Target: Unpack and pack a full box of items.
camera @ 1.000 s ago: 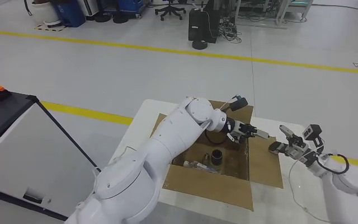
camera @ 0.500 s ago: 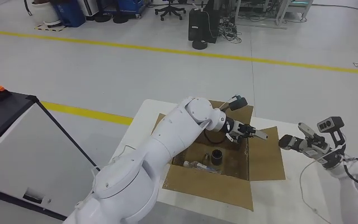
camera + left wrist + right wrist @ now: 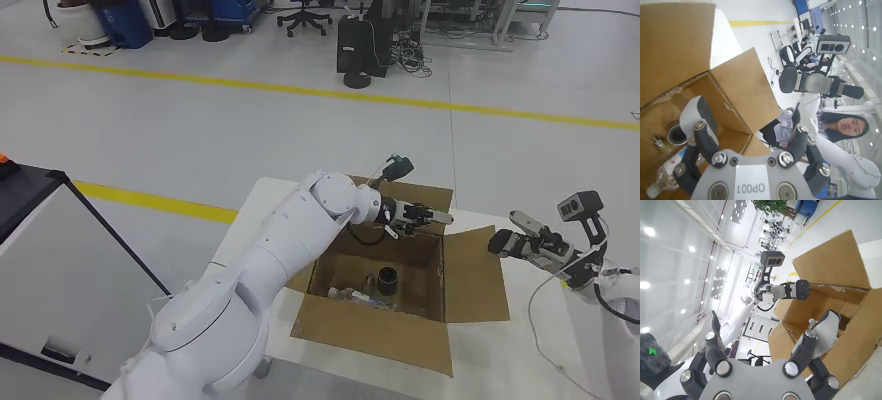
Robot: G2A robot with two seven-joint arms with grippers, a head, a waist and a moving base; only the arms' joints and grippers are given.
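Left jaws gape wide, holding nothing. Below them sits the open box (image 3: 370, 335), and on its floor lie a dark cup (image 3: 676, 134), a small glass spray bottle and a plastic bottle (image 3: 663, 179). Right jaws, likewise spread and empty, hover just outside the box's side flap (image 3: 475, 280), over the counter (image 3: 520, 362).

white table (image 3: 490, 355), one open cardboard box (image 3: 372, 335) sitting directly on it, flaps splayed outward, box covers most of the top, bare white strips left and right

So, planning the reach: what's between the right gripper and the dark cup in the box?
The box's side flap and bare box floor, as the top view shows.
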